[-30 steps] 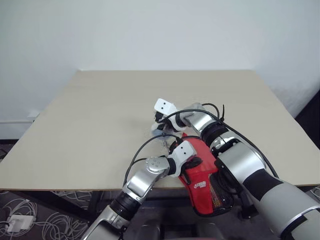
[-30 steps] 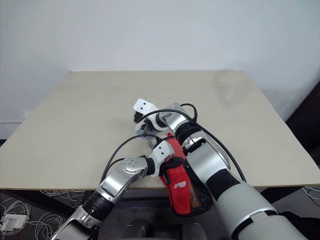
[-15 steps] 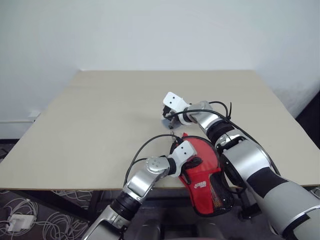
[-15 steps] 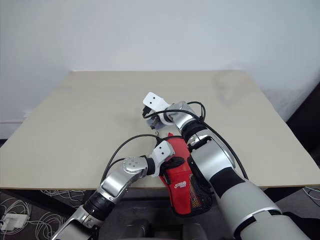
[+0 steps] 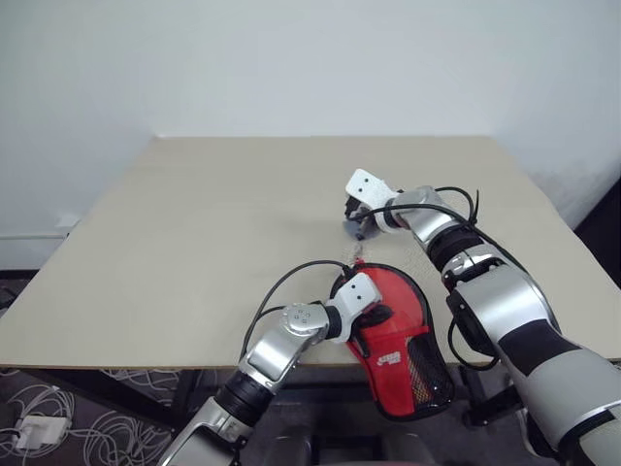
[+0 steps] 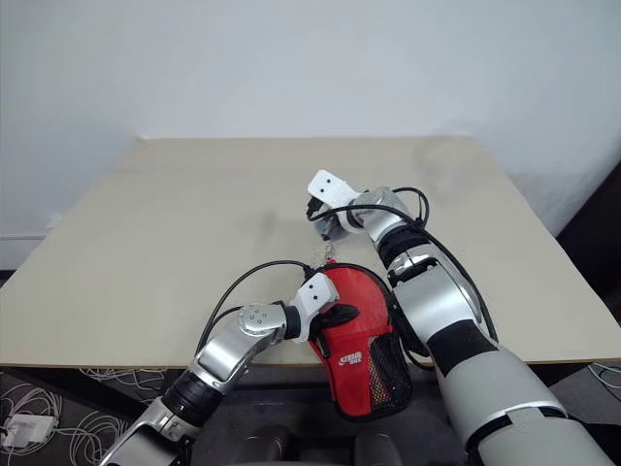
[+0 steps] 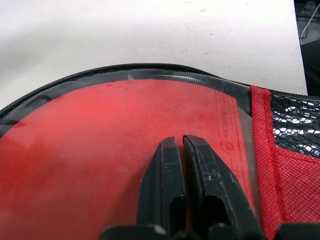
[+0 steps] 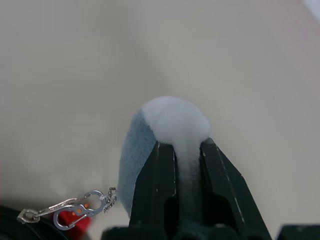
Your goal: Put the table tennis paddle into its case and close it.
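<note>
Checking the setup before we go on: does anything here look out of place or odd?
Yes. The case hangs over the table's near edge, mesh end off it. The right end effector pinches a pale soft wad, joined by a small metal clip toward the case.

One case (image 5: 396, 340), red with black edging. One surface (image 5: 204, 233). One metal clip (image 8: 75, 212) on a short chain. One white tab (image 8: 175, 122). Two hands: left (image 7: 182, 147), right (image 8: 181, 150).

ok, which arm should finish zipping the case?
Right, likely. The right fingers are shut on the white tab whose metal clip runs to the case; the left fingers only press on its red top.
</note>
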### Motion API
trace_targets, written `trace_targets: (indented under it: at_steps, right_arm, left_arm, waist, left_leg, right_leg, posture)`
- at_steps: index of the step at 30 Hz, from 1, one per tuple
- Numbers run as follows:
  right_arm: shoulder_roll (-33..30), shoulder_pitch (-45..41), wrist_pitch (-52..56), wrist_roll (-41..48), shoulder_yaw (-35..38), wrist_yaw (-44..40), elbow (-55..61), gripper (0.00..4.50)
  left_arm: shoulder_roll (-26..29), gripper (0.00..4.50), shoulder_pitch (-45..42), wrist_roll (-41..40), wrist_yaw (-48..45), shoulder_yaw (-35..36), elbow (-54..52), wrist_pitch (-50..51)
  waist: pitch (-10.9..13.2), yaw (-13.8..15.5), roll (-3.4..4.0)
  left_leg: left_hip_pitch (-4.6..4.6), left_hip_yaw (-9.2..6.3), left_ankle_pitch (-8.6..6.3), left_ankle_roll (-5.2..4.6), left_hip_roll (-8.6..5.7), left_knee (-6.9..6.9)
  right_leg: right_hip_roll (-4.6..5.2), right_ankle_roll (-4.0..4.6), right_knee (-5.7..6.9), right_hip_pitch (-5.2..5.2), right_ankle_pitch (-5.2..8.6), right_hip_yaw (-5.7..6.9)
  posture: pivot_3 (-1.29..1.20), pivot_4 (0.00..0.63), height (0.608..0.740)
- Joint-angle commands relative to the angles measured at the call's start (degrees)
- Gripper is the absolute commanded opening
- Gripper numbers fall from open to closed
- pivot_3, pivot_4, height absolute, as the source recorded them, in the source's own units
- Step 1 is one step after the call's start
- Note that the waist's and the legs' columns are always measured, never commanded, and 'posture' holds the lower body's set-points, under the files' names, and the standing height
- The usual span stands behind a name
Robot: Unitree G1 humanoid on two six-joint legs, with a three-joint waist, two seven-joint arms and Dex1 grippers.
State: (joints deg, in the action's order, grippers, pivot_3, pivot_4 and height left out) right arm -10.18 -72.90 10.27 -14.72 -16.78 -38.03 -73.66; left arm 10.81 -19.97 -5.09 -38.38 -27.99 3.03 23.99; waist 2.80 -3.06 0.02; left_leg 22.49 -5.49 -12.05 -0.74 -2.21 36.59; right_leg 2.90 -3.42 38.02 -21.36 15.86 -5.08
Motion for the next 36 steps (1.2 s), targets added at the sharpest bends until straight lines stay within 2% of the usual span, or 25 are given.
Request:
trace_targets:
  at_steps: [1,13,27,36]
  right_arm:
    - [-3.71,-0.29,-0.06,-0.37,1.09,-0.23,2.58,0.07]
    - [-13.34,5.2,5.41,0.62,2.64,-4.9,9.63,0.07]
    - [-25.86,23.28,25.17,3.68,5.26,-13.0,44.13,0.07]
    - [-34.75,32.49,34.77,6.82,7.17,-15.4,60.24,0.07]
  left_arm:
    - [0.89,0.13,0.64,1.67,-0.37,-0.51,2.34,1.15]
    - [1.01,0.13,0.14,1.87,-1.7,-0.76,3.25,0.62]
    - [-0.12,0.13,-1.33,2.35,-1.95,-0.6,7.25,-1.76]
    - [0.16,0.13,-1.54,2.46,-2.57,-0.61,8.68,-3.14]
  waist:
    - [-0.01,0.0,0.01]
    - [-0.07,0.06,0.13]
    - [-0.12,0.48,0.2]
    - [-0.13,1.14,0.2]
  left_leg:
    - [0.0,0.01,0.0,0.0,0.0,0.0]
    - [0.02,0.06,0.01,-0.02,-0.01,0.01]
    - [0.09,0.03,0.01,-0.07,-0.09,0.14]
    - [0.11,0.03,-0.01,-0.11,-0.11,0.21]
  right_leg:
    - [0.0,0.0,0.0,0.01,0.0,0.0]
    - [0.0,-0.01,-0.01,0.09,0.0,-0.06]
    - [0.11,-0.05,-0.11,0.2,0.02,0.01]
    - [0.15,-0.13,-0.19,0.25,0.08,0.04]
  posture:
    - [0.0,0.0,0.734]
    - [0.0,0.0,0.734]
    - [0.0,0.0,0.734]
    - [0.0,0.0,0.734]
